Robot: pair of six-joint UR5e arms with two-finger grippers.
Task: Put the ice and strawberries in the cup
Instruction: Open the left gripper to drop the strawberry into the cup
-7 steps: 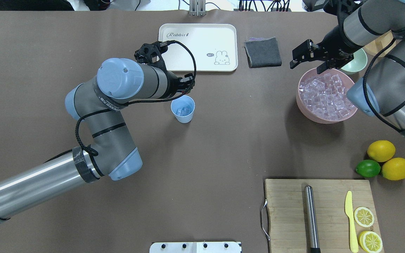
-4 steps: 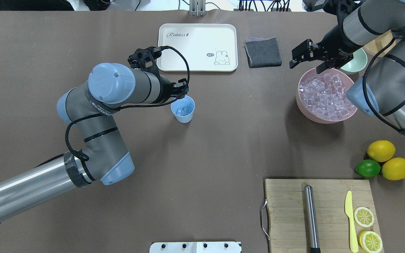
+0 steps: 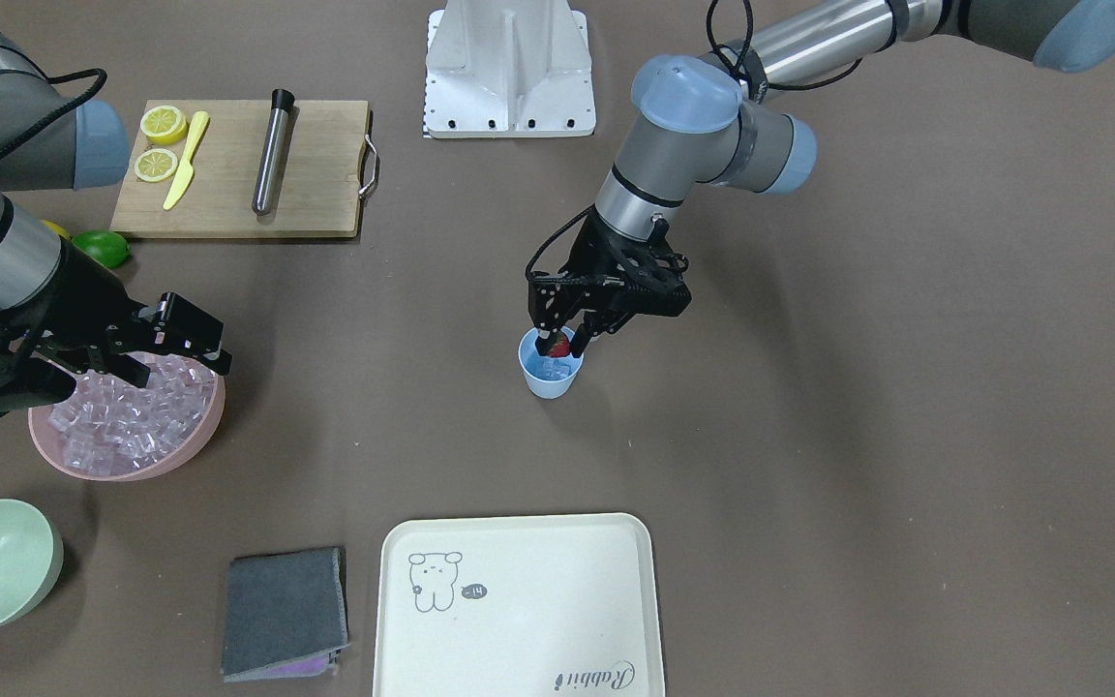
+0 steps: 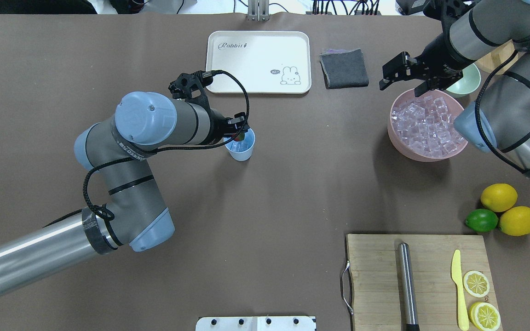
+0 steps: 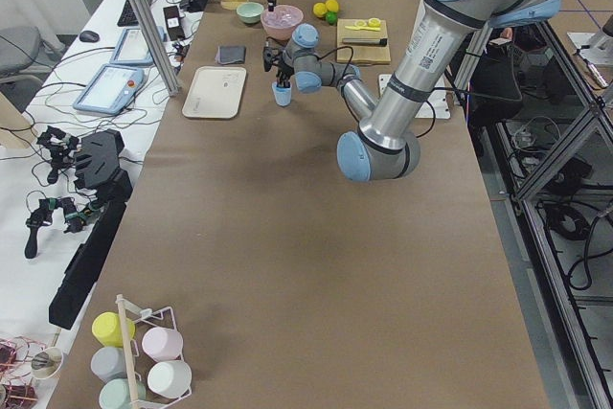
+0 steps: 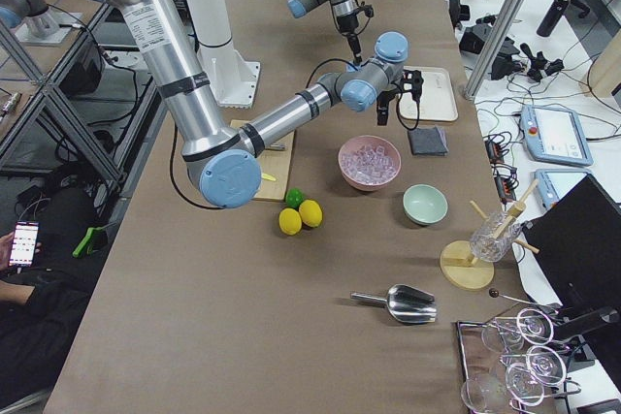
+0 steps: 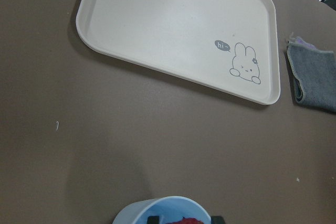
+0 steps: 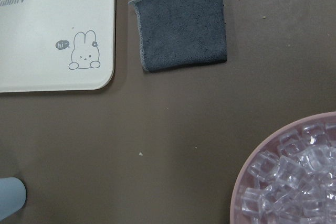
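Left arm has pulled back toward the robot since a second ago, so the left fingers (image 3: 544, 339) now sit over the mouth of the small light-blue tapered cup (image 3: 550, 379) instead of past its far rim. The berry now shows in the overhead view, where it was hidden before. Those fingers are opening to release the small red strawberry (image 3: 558, 346), which is about level with the rim; can't tell whether it is below it. Left wrist camera shows the red berry at its bottom edge, right over the cup's blue inside. A few clear ice cubes (image 3: 554, 369) already lie in the cup bottom. Cup stands upright on the brown counter (image 4: 292, 193), near the cream rabbit-print tray (image 4: 258, 55) but not touching it. Right arm unchanged: right fingers (image 4: 394, 70) spread wide with nothing between them, hovering over the far rim of the wide pink bowl (image 4: 391, 131), which is heaped with the same clear cubes. Folded grey cloth (image 4: 344, 68) lies between tray and pink bowl. Pale green bowl (image 4: 469, 82) sits just beyond the pink one.
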